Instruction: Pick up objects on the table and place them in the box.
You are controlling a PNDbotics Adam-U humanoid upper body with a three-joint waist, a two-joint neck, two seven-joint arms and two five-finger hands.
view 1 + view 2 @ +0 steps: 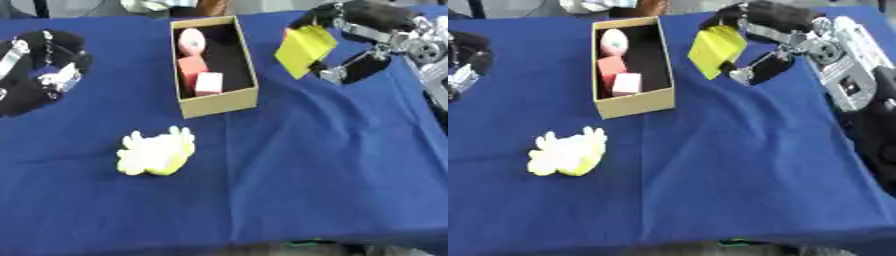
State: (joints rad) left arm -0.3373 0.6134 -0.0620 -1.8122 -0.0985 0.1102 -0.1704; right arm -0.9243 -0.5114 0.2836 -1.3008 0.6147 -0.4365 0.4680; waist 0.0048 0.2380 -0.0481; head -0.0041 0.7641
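Box [217, 102], three pink objects [194, 65] inside

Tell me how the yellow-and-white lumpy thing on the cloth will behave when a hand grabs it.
The lumpy yellow-and-white thing looks soft, with irregular lobed edges, so it will probably squash rather than resist. It sits low and wide on the blue cloth, so rolling seems unlikely. It is probably light for its size.
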